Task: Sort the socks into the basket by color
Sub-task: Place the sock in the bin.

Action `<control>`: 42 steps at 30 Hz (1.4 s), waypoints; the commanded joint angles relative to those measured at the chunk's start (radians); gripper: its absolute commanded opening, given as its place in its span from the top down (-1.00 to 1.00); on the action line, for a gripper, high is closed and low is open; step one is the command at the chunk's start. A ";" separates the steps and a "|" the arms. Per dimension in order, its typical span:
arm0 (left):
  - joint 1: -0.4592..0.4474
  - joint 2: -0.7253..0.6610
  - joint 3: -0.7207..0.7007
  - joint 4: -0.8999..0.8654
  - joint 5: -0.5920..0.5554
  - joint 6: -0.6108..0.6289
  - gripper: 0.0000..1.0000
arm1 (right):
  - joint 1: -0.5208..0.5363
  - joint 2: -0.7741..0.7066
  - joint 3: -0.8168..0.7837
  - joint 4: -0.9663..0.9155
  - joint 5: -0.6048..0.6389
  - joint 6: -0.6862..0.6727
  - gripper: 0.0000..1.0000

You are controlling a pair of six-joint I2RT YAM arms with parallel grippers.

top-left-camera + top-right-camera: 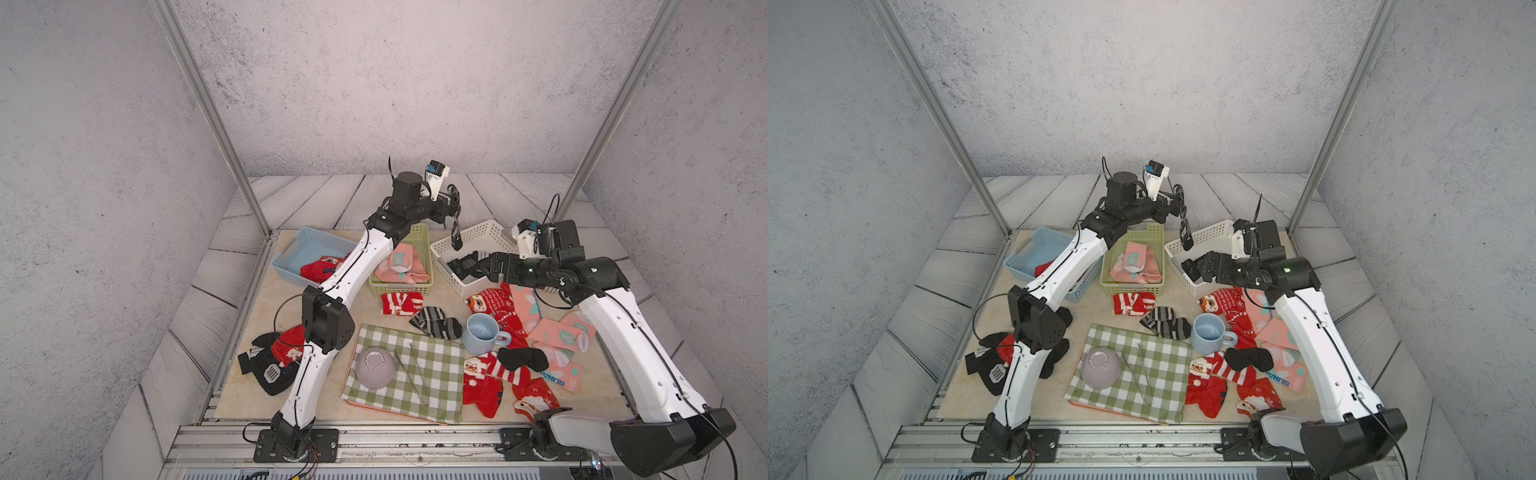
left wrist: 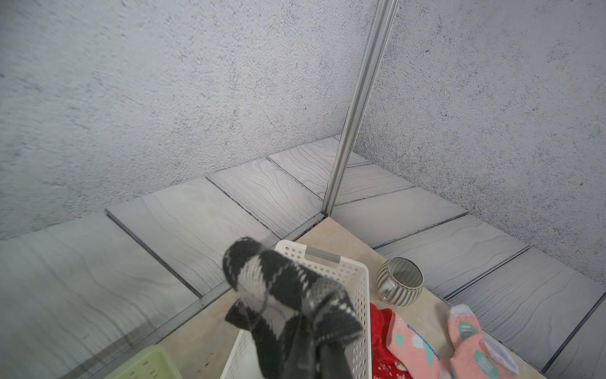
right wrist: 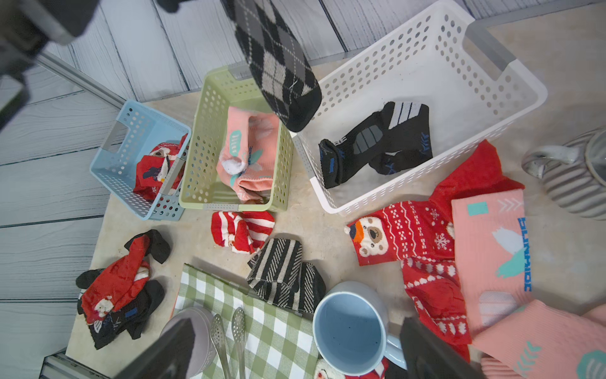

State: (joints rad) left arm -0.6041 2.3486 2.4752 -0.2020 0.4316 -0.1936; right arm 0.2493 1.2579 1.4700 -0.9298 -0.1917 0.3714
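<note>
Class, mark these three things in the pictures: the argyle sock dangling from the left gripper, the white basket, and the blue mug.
argyle sock [image 3: 278, 69], right wrist view, on its diamond-patterned middle.
white basket [image 3: 393, 55], right wrist view, on its perforated side wall.
blue mug [image 1: 482, 332], a top view, on its inner bottom.

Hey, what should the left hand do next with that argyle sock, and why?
Probably shift the left hand slightly toward the middle of the white basket, then open. The argyle sock hangs with its tip at that basket's corner, close beside the green basket, and black socks already lie in the white one.
</note>
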 commanded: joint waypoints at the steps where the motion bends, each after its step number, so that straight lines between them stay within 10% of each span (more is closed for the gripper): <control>1: 0.000 0.097 0.032 0.128 0.063 -0.036 1.00 | -0.002 -0.027 -0.014 -0.024 0.017 -0.011 -0.98; 17: -0.074 0.276 -0.117 0.230 0.150 -0.055 1.00 | -0.003 -0.031 -0.074 -0.030 0.003 -0.027 -0.98; 30: -0.079 0.275 -0.115 0.208 0.108 -0.063 -0.10 | -0.002 -0.036 -0.083 -0.026 0.003 -0.026 -0.98; 42: -0.041 0.206 -0.060 0.104 0.066 -0.077 -0.39 | -0.002 -0.048 -0.076 -0.031 0.016 -0.032 -0.98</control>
State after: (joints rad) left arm -0.6712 2.6183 2.3844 -0.0624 0.5133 -0.2623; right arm 0.2478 1.2373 1.3895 -0.9466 -0.1883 0.3538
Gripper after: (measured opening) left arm 0.697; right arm 0.989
